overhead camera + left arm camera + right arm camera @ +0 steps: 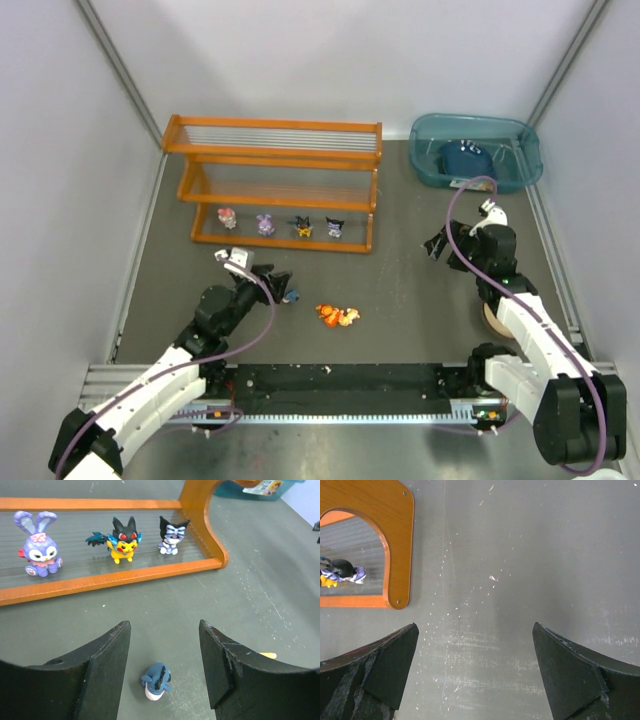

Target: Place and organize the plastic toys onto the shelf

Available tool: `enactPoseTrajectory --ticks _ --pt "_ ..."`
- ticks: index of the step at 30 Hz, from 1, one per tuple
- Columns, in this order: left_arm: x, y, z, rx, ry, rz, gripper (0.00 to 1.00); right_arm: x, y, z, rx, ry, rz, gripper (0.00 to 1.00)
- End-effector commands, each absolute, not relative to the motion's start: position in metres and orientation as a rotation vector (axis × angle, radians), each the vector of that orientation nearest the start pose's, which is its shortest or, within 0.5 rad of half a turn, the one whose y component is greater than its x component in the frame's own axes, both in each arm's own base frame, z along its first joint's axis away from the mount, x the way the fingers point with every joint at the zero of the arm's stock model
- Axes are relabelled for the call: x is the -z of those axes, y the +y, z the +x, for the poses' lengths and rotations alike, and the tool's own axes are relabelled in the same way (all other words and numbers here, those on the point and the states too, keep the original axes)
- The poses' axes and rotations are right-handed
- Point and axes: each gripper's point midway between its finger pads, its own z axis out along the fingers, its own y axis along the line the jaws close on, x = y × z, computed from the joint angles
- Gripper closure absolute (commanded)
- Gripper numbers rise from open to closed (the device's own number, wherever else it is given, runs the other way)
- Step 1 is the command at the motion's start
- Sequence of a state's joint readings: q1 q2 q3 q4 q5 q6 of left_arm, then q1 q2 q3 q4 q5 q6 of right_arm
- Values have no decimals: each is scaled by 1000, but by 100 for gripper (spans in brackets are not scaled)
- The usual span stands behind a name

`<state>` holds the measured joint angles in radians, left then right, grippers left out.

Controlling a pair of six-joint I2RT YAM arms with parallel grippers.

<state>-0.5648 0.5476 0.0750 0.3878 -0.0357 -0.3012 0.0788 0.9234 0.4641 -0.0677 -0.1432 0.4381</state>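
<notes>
Left gripper (164,630) partway open, empty, above blue toy (156,681). Lies just in front of shelf (100,577), untouched. Looks light, rigid, slick, prone to squirting out; best pinched low across body sides.

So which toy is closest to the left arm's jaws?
The little blue toy, on the table below the open jaws. The orange toy lies farther off, and the other four stand on the shelf.

Orange shelf (270,153), purple bunny toy (39,544), yellow-and-black toy (122,540), blue toy (156,680), teal bin (428,162), grey table (400,300)
</notes>
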Motion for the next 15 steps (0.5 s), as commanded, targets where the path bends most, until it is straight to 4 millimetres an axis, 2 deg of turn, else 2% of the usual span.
enactPoseTrajectory --ticks 1,2,4,5,8,10,12,15 --pt "-125 -171 226 675 1713 311 38 -120 71 300 -483 2069 266 1" --pt "-130 -175 226 688 1706 333 38 -120 72 299 -485 2068 261 1" --pt "-125 -184 219 722 1745 407 38 -121 71 299 -483 2068 260 1" --pt "-128 -187 219 732 1751 423 37 -121 71 299 -480 2066 263 1" --pt "-111 -193 214 744 1859 460 35 -121 72 299 -485 2064 258 1" --pt "-92 -193 211 703 1962 482 35 -122 72 299 -485 2064 258 1" --pt "-84 -194 208 695 2032 469 33 -121 72 299 -486 2065 260 1" --pt "-83 -199 208 662 2042 486 32 -122 72 299 -489 2064 261 1"
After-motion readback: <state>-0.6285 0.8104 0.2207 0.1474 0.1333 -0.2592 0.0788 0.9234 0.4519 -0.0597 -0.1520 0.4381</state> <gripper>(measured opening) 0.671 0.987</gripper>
